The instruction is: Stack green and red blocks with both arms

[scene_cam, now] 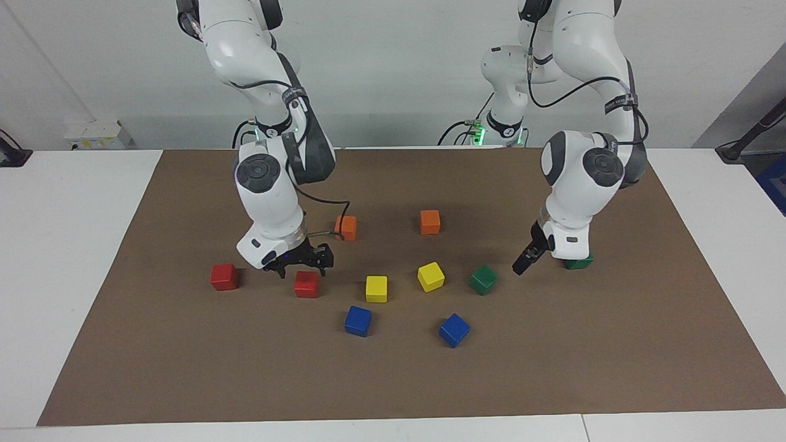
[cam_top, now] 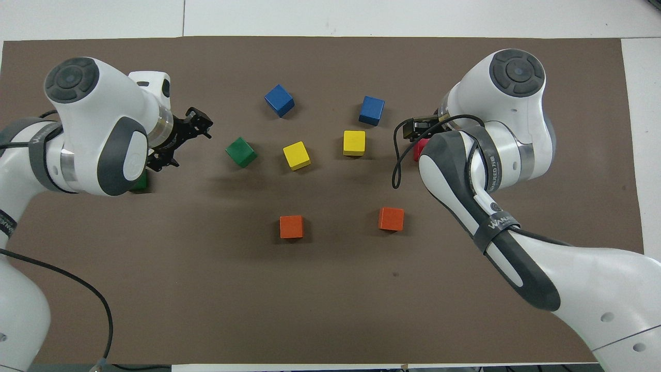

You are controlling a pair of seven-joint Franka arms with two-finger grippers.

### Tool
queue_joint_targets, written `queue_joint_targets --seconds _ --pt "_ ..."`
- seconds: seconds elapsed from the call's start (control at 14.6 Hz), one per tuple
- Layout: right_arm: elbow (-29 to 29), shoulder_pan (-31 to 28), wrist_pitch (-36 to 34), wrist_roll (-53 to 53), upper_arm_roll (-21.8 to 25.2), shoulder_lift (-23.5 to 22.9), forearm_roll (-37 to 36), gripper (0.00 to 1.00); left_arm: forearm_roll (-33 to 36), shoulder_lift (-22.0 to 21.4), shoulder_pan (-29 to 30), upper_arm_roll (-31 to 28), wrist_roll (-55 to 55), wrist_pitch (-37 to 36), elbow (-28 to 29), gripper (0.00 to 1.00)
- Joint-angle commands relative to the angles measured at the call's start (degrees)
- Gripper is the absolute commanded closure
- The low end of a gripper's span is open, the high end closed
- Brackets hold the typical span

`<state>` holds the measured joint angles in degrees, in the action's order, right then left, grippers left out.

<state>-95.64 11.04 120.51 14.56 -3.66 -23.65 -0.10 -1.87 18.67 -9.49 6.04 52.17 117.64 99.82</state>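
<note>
**A:** Where were the reds?

**B:** One red block (scene_cam: 306, 284) sat flat on the table (scene_cam: 393, 380), right under the right pincer (scene_cam: 301, 263). There was a small gap between them in the facing view. The 2nd red block (scene_cam: 224, 277) lay well apart from that pincer, toward the right arm's end of the table.

**A:** Pincer state?

**B:** Fingers spread wide, nothing in them. Prob. set that way so they could drop on either flank of the cube. That's my read, not a fact.

**A:** And the greens?

**B:** One green block (scene_cam: 483, 280) was just beside the left pincer (scene_cam: 522, 264), toward the table's middle. The other green block (scene_cam: 578, 263) sat toward the left arm's end from that pincer, half hidden by the wrist. The left pincer hung low between the two. It was wide open per the overhead view, empty, and touching neither as far as I could tell.

**A:** So no stack yet?

**B:** None. All four lay single on the table. Each arm was at the colour on its own end, which I'd guess keeps the arms from crossing.

**A:** Any risks?

**B:** A yellow cube (scene_cam: 376, 288) sat near the red under the right pincer, and an orange cube (scene_cam: 346, 228) was close by the wrist cable. A wide finger could nudge either, imo.
</note>
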Motion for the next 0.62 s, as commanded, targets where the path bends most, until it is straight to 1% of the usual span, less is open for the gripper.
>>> queue_joint_targets --seconds 0.0,0.07,0.34,0.48,0.55 --pt "-2.1 -0.4 2.3 1.4 -0.5 -0.5 -0.4 0.00 -0.3 6.7 -3.9 -1.1 6.1 -2.5 -7.5 0.00" --pt "-3.7 -0.6 3.9 1.6 -0.5 0.0 -0.4 0.00 -0.1 6.9 -4.6 -1.0 6.4 -1.6 -7.3 0.00" --pt "-7.2 -0.8 6.2 1.6 -0.5 1.1 -0.3 0.00 0.4 7.0 -5.5 -1.0 6.5 3.3 -3.9 0.00" --pt "-7.9 -0.8 7.4 1.6 -0.5 1.1 -0.3 0.00 0.5 7.1 -6.1 -1.0 6.4 6.6 -1.5 0.00" --pt "-8.0 -0.8 7.6 1.7 -0.5 0.7 -0.3 0.00 0.5 7.1 -6.2 -1.1 6.5 7.1 -0.8 0.00"
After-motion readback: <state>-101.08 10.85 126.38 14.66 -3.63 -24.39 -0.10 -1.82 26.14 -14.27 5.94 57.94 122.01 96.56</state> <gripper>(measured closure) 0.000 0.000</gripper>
